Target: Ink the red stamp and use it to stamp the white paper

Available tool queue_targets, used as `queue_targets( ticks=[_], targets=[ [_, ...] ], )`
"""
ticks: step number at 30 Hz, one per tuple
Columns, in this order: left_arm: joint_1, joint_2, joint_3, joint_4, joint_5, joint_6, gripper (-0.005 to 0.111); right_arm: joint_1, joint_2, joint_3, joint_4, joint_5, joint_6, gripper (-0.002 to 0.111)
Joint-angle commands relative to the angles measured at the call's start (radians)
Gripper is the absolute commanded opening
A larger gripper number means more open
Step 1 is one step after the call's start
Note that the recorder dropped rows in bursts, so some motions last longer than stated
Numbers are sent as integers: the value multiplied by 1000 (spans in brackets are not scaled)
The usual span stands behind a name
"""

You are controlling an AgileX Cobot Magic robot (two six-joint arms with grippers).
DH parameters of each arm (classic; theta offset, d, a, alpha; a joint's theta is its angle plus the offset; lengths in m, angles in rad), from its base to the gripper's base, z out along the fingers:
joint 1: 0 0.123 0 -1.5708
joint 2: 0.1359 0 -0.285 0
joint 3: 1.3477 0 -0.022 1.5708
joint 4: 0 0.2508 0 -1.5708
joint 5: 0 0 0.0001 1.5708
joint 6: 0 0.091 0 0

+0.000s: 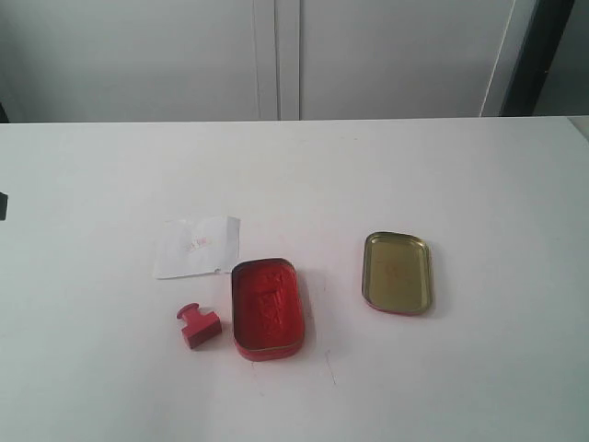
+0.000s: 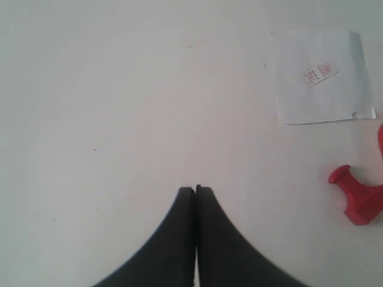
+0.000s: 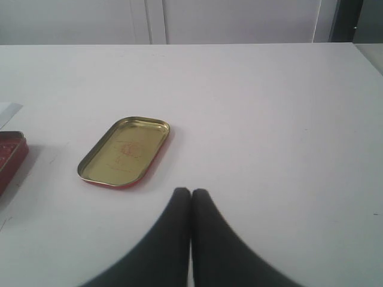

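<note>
Surveying exterior view: white table (image 1: pixel 460 184) carries all items. Near centre, open red ink-pad tin (image 1: pixel 267 308). At tin's 9 o'clock, red stamp (image 1: pixel 198 327) tipped on side, just beside tin, apart. At tin's 10–11 o'clock, white paper (image 1: pixel 198 244) flat, faint red print; corner reaches tin rim, contact unclear. At tin's 3 o'clock, gold-lined lid (image 1: pixel 398 272) inside up, well apart.

Left wrist view: left gripper (image 2: pixel 196 190) closed, fingers pressed together, empty, over bare table; paper and stamp lie apart from it.

Right wrist view: right gripper (image 3: pixel 191 192) closed, empty; lid near, untouched.
</note>
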Motion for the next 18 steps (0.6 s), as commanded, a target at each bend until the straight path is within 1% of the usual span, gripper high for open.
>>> queue_targets(
  ticks=[1, 7, 10, 15, 18],
  targets=[
    [2, -91, 47, -5, -13, 2, 0, -6, -5, 6, 1, -14, -2, 0],
    [2, -192, 93, -5, -20, 2, 0, -6, -5, 6, 1, -14, -2, 0],
    [2, -226, 101, -5, -13, 49, 0, -6, -5, 6, 1, -14, -2, 0],
    [2, -238, 101, -5, -9, 106, 0, -6, -5, 6, 1, -14, -2, 0],
    [2, -238, 101, -5, -9, 108, 0, -6, -5, 6, 1, -14, -2, 0]
  ],
)
